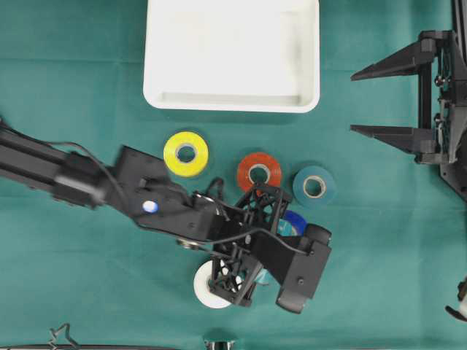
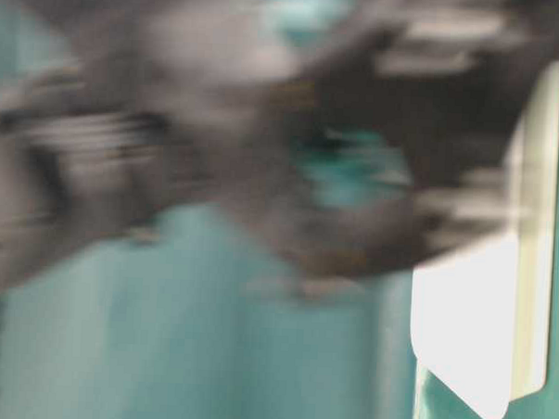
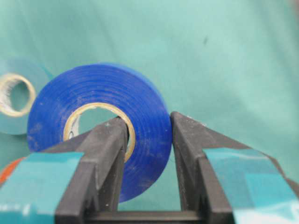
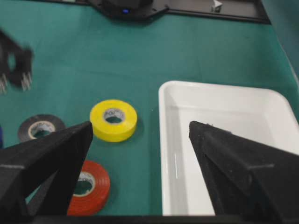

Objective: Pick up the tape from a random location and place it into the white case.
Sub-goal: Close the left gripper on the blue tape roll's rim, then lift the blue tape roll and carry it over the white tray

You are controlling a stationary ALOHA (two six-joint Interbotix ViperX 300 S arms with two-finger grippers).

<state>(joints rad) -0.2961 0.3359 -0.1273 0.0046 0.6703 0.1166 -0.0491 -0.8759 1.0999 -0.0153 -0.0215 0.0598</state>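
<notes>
Six tape rolls below the white case [image 1: 232, 102]: yellow, red, teal, white, black, plus the blue roll [image 3: 100, 126] pinched in the left gripper [image 3: 147, 140]. Right gripper [image 4: 140, 140] gapes wide, holding nothing.

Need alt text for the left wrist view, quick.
The left claw is shut on a blue tape roll, one finger inside its core and one outside, above the green cloth. A light blue tape roll lies at the left edge.
</notes>
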